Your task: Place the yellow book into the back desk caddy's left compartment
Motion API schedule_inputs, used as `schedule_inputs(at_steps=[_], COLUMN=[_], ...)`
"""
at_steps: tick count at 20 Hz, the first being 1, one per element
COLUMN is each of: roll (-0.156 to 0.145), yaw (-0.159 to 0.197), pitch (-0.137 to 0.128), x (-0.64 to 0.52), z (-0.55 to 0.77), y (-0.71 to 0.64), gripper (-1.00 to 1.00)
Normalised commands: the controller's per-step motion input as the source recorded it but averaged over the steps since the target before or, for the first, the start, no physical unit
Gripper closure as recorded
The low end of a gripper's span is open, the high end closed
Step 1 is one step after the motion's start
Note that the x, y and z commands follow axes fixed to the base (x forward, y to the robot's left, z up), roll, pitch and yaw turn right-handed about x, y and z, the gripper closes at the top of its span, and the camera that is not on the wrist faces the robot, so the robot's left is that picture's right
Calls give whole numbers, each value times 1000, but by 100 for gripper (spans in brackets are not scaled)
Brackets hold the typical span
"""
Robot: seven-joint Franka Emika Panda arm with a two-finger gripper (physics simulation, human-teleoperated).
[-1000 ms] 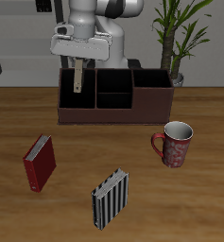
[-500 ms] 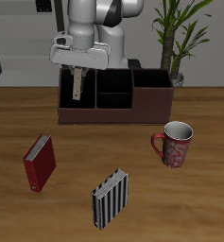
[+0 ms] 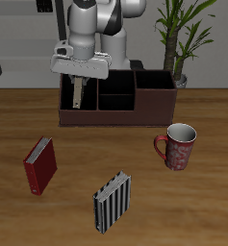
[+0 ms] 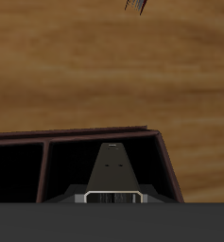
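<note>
— Yellow book has sunk lower over the back desk caddy than a second ago?

— Yes. It hangs upright, gripped by the closed claw, its lower end dipping into the left compartment. Release looks near.

— Arm?

— Reaching straight down from above, over that end of the caddy on the surface.

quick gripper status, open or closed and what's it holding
gripper: closed on the small thin yellowish-tan book, which hangs upright over the end section of the long dark reddish-brown desk caddy.
</note>
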Motion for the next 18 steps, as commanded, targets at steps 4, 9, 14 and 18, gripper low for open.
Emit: schedule_inputs(at_steps=[4, 9, 14, 18], roll=[10, 4, -5, -5], yaw=[-28, 4, -4, -21], pitch=[47, 32, 47, 19], x=[56, 33, 48, 27], z=[-283, -215, -268, -96], y=[-23, 17, -55, -86], gripper=[100, 100, 100, 100])
